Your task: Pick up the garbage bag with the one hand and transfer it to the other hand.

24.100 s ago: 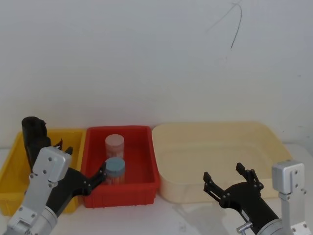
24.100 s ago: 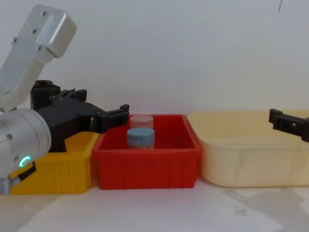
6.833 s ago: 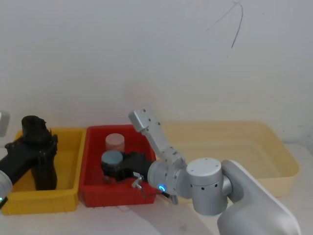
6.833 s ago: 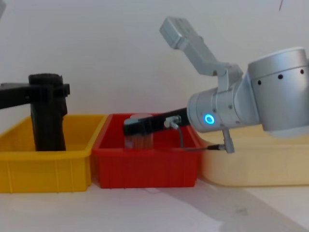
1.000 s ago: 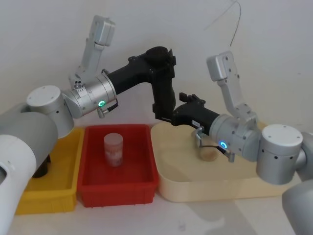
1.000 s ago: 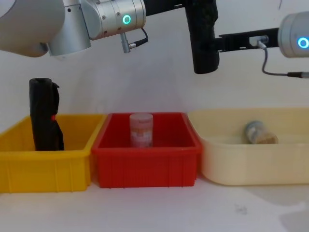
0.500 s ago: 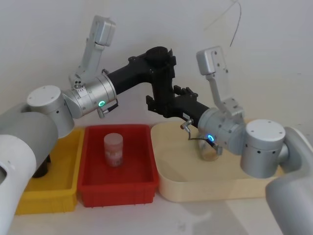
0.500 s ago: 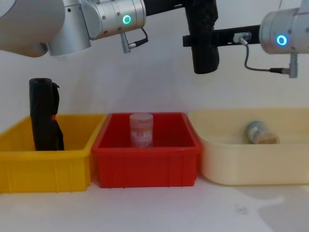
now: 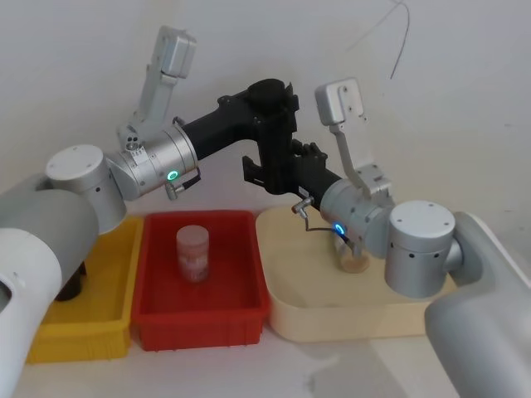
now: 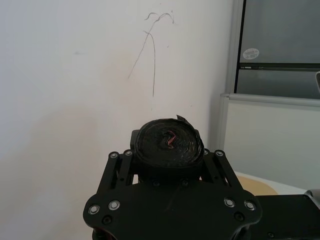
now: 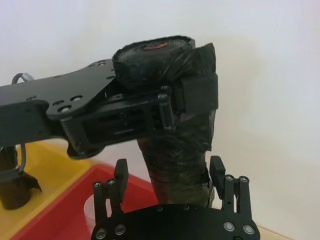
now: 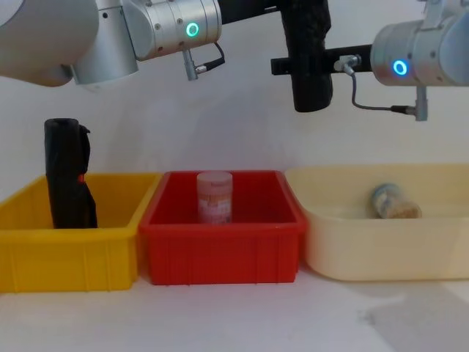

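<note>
- I have the garbage bag (image 9: 278, 141) held upright in the air, above the gap between the red bin (image 9: 199, 319) and the cream bin (image 9: 365, 311), well clear of both.
- My left gripper (image 11: 165, 107), on the green-ringed arm, has its jaws pinching the roll near its top.
- My right gripper (image 11: 167, 172), on the blue-ringed arm, has its jaws spread, one either side of the roll's lower half, not yet pressing.
- I judge this the handover itself: receiver in place, grip not taken.
- Next I need the right jaws to close firmly before the left ones let go; releasing early would drop the roll.
</note>
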